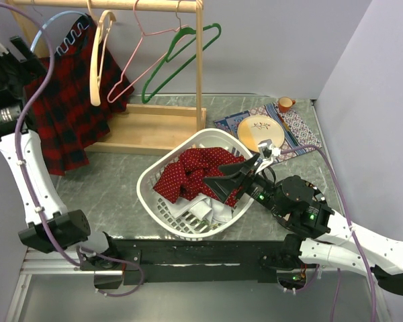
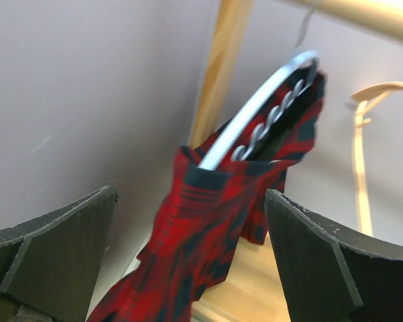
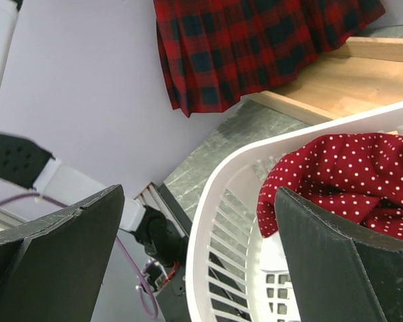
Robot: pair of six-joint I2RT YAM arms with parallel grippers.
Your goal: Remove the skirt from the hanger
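Observation:
A red and dark plaid skirt (image 1: 70, 114) hangs from a pale blue hanger (image 1: 54, 23) at the left end of the wooden rack (image 1: 200, 60). My left gripper (image 1: 17, 57) is raised just left of the skirt and is open. In the left wrist view the skirt (image 2: 208, 221) and the hanger (image 2: 255, 114) show between the spread fingers of the left gripper (image 2: 190, 201), still apart from them. My right gripper (image 1: 232, 178) hovers open over the basket, holding nothing. In the right wrist view the right gripper (image 3: 198, 194) frames the basket rim, with the skirt (image 3: 255, 47) far behind.
A white laundry basket (image 1: 154, 194) holds a red polka-dot cloth (image 1: 195, 171). Cream (image 1: 97, 60), pink (image 1: 138, 60) and green (image 1: 178, 57) hangers hang bare on the rack. A plate (image 1: 258, 127) on a patterned mat and an orange cup (image 1: 285, 103) sit at the back right.

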